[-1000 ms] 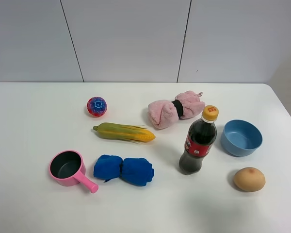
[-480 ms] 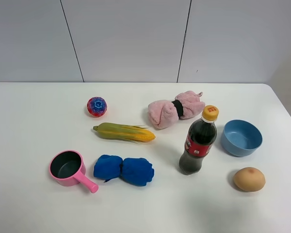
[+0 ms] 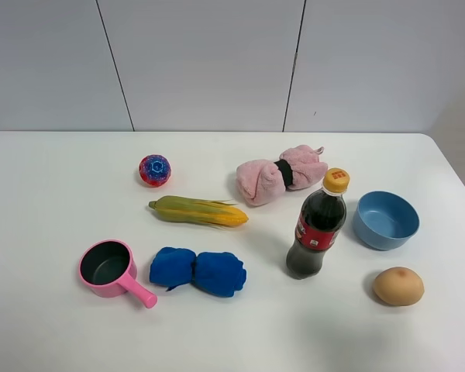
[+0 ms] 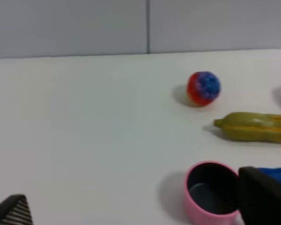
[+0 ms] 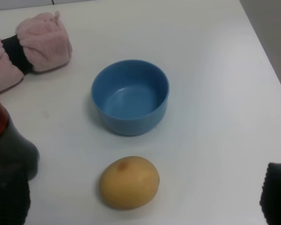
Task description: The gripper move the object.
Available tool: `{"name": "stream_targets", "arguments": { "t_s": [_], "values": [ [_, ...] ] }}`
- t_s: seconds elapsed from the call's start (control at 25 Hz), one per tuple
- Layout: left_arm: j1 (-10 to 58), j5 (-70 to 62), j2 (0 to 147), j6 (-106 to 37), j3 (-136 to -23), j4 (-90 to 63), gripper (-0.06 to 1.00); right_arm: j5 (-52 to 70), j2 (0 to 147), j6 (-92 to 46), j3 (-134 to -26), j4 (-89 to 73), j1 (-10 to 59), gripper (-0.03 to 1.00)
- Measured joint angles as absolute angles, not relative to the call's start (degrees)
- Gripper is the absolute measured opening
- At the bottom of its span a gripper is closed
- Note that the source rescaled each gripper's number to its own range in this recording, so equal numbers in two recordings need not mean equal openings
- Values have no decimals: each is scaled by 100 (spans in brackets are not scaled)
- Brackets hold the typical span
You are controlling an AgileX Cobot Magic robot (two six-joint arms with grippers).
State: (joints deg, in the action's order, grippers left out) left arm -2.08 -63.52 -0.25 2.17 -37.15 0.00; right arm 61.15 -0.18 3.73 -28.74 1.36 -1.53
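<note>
**Blue towel bundle lies untouched, both pincers spread wide**

On the white counter (image 3: 54, 178) the blue towel bundle (image 3: 198, 271) lies on its side, cinched in the middle, at about seven o'clock from the counter's centre in the high view. The pink saucepan (image 3: 108, 268) sits just beside it at nine o'clock, its handle angled toward the bundle. The corn cob (image 3: 198, 211) lies at twelve o'clock from the bundle, apart from it, with the red-and-blue ball (image 3: 154, 170) farther back.

The cola bottle (image 3: 318, 229) stands upright to the bundle's three o'clock. Past it are the light blue bowl (image 3: 385, 219) and a tan egg-shaped thing (image 3: 398, 286); the pink towel bundle (image 3: 281, 174) rests behind the bottle.

No arm shows in the high view. The left pincer (image 4: 138, 211) is spread wide and holds nothing, one finger just in front of the saucepan. The right pincer (image 5: 143, 197) is likewise wide apart and empty, the egg-shaped thing between its fingers.
</note>
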Motion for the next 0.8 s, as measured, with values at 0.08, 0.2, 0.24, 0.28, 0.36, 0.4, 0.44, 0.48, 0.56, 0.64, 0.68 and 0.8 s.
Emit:
{"name": "stream_targets", "arguments": {
  "t_s": [0.08,0.2,0.24,0.28,0.36,0.4,0.44,0.48,0.56,0.64,0.68,0.8],
  "values": [
    [-208,-6352,-25,484,-3684,179,87,6115,-18,373,-2874,136,-153,100],
    [-208,-6352,-31,592,-3467,189,88,6115,-18,373,-2874,136,-153,100],
    [-208,-6352,-31,585,-3361,167,88,6115,-18,373,-2874,136,-153,100],
    [-208,-6347,-31,532,-3246,143,88,6115,-18,373,-2874,136,-153,100],
    [-208,-6292,-31,364,-3080,81,88,6115,-18,373,-2874,136,-153,100],
    [-208,-6202,-31,249,-3037,56,88,6115,-18,373,-2874,136,-153,100],
    [-208,-6127,-31,155,-3031,0,88,6115,-18,373,-2874,136,-153,100],
    [-208,-6058,-31,81,-3031,0,88,6115,-18,373,-2874,136,-153,100],
    [-208,-6081,-31,0,-3031,-73,88,6115,-18,373,-2874,136,-153,100],
    [-208,-6118,-31,-98,-3031,-101,88,6115,-18,373,-2874,136,-153,100],
    [-208,-6118,-31,-117,-3031,-106,88,6115,-18,373,-2874,136,-153,100],
    [-208,-6083,-31,-141,-2950,-106,88,6115,-18,373,-2874,136,-153,100]
  ]
}}
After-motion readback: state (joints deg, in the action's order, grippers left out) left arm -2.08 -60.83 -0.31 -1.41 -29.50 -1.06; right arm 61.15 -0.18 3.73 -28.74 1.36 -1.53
